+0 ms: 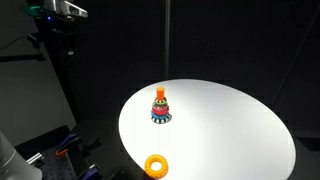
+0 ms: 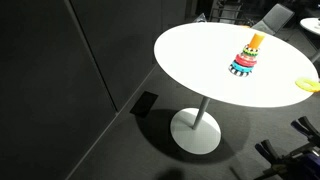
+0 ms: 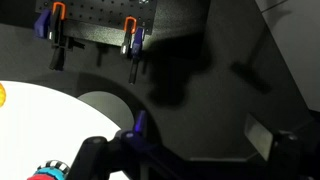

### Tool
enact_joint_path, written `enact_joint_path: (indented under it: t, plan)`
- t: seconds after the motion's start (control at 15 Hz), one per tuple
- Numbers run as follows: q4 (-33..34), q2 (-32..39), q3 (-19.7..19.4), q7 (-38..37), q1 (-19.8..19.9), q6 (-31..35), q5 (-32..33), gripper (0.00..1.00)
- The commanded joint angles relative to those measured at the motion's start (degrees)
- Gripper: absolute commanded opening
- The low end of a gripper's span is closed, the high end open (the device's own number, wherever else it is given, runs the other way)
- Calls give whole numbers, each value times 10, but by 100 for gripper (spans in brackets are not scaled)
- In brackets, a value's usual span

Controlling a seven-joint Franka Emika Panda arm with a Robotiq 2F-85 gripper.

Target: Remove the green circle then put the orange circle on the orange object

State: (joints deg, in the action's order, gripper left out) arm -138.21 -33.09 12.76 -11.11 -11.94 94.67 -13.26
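Observation:
The little stacking tower (image 1: 160, 107) stands upright left of the middle of the round white table (image 1: 230, 130); it also shows in the other exterior view (image 2: 246, 56) and at the bottom left of the wrist view (image 3: 48, 172). Its orange object (image 1: 160, 95) sits near the top, and the green circle (image 2: 250, 49) is a thin pale band on the tower, too small to make out well. The orange circle (image 1: 155, 165) lies flat at the table's edge, apart from the tower, and shows again in an exterior view (image 2: 307, 84). My gripper (image 3: 198, 140) is far off the table, dim, jaws apart and empty.
Dark curtains surround the table. A black pegboard with orange-handled clamps (image 3: 130, 35) hangs ahead of the wrist camera. A blue clamp (image 3: 140, 125) sits by the table's rim. The table stands on a white pedestal foot (image 2: 196, 130). Equipment stands at the left (image 1: 55, 40).

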Motion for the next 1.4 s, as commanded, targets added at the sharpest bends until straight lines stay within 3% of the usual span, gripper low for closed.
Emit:
enact_joint_path:
  t: [0.0, 0.6, 1.33]
  plan:
    - [1, 0, 3, 2, 4, -1, -1, 100]
    - [7, 15, 4, -10, 21, 23, 22, 100]
    - [9, 52, -14, -32, 75, 113, 78, 100]
